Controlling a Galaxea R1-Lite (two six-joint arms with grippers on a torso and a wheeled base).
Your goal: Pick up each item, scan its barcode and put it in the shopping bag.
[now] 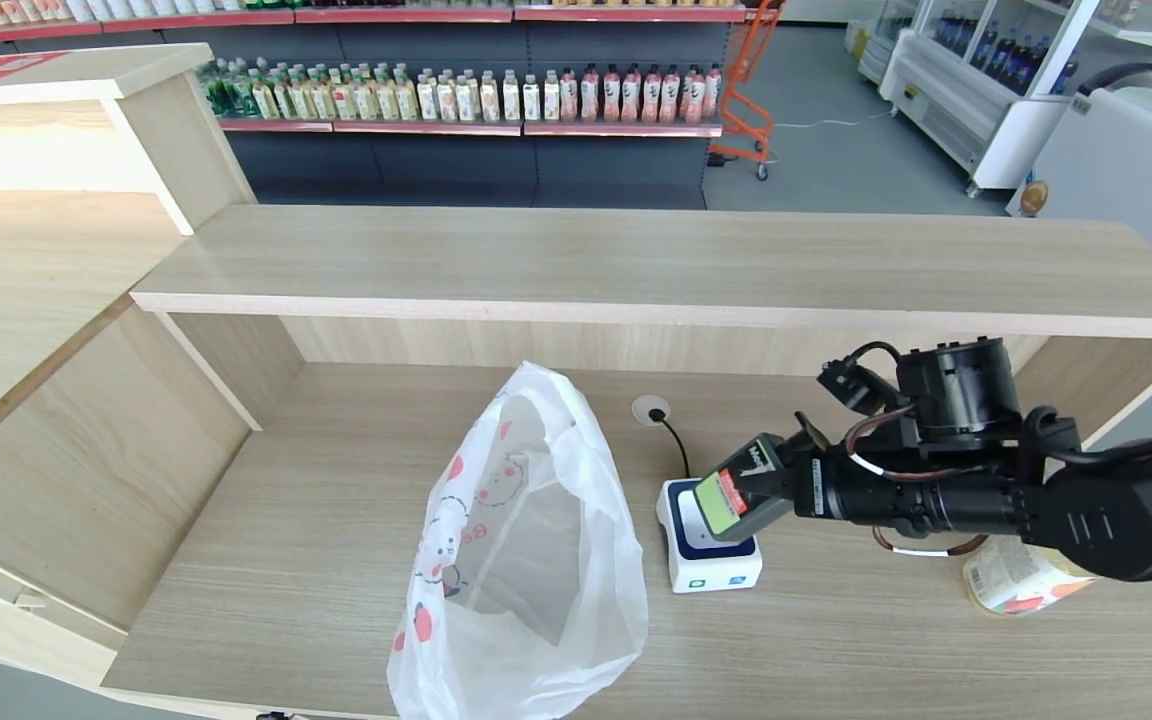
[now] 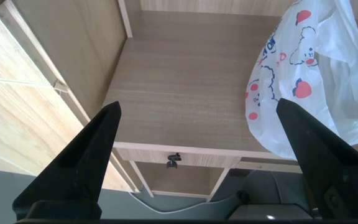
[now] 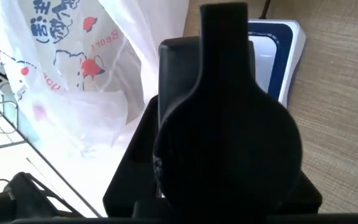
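Right hand point(image 1: 781, 478): clamped on a small dark box point(image 1: 731, 492), held tilted just above the scanner point(image 1: 711, 565).
Left hand point(image 2: 199, 107): fingers apart, holding nothing.
Shopping bag point(image 1: 526, 560): on the surface point(image 1: 836, 640) at 9 o'clock of the scanner, mouth open but slumped.
Risks, judged:
- Barcode turned away from the window gives no read.
- Box may snag the limp bag rim on transfer.
- Arm may nudge the jar standing at 3 o'clock.

Bag point(image 1: 526, 560) on the counter point(image 1: 316, 560), scanner point(image 1: 716, 575) just right. Box point(image 1: 736, 490) over the scanner; perhaps a jar stands farther right.
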